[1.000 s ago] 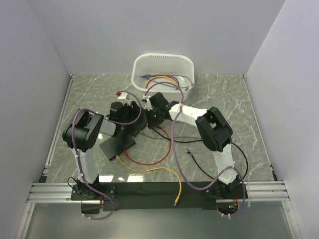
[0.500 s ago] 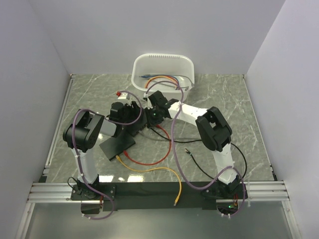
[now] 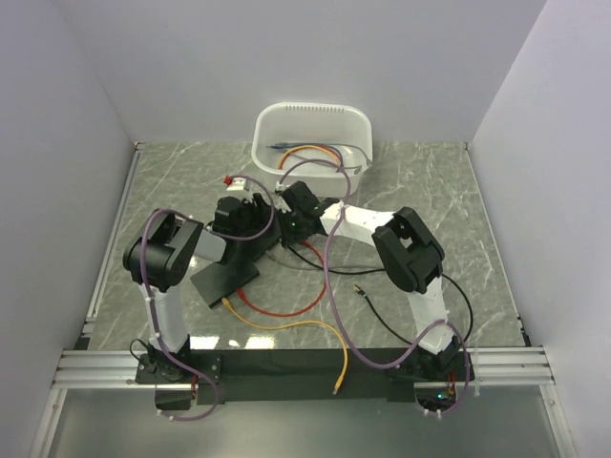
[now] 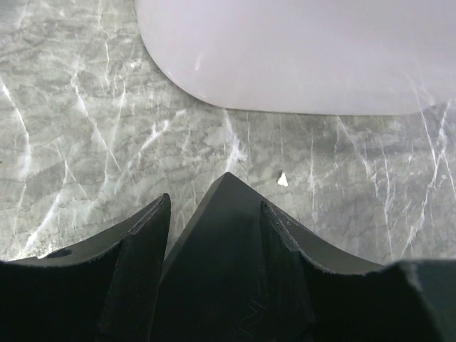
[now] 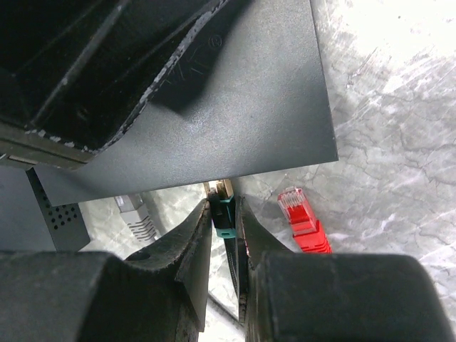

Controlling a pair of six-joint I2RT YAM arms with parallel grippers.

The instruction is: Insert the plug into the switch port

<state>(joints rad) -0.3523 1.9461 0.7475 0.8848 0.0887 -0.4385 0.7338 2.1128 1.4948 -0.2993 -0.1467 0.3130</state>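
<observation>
Looking down from the top camera, you have both arms meeting at the middle of the marble table (image 3: 420, 191), just in front of the white bin (image 3: 310, 122) that has blue and orange cables lying in it. Your left gripper (image 3: 256, 224) sits over the far end of the black switch (image 3: 227, 277), and your right gripper (image 3: 286, 216) faces it from the right, the two nearly touching. Red (image 3: 286, 310), yellow (image 3: 296, 327) and black (image 3: 387, 320) cables lie loose on the table nearer the bases. From this height you cannot tell how either pair of jaws stands.

Turning to the left wrist camera, you see the left gripper (image 4: 214, 206) clamped at about half width on a corner of the switch (image 4: 228, 278), which fills the gap between the two fingers. The bin's curved white wall (image 4: 299, 50) lies ahead across bare marble.

Checking the right wrist camera, you see the right gripper (image 5: 221, 211) pinched narrow on the plug (image 5: 224, 222), which has a teal boot. Its clear tip meets the lower edge of the switch's dark face (image 5: 235, 107); the port is hidden, so you cannot tell whether the plug is seated. A red plug (image 5: 303, 221) lies on the marble just right of the fingers, and a grey plug (image 5: 139, 214) just left of them.
</observation>
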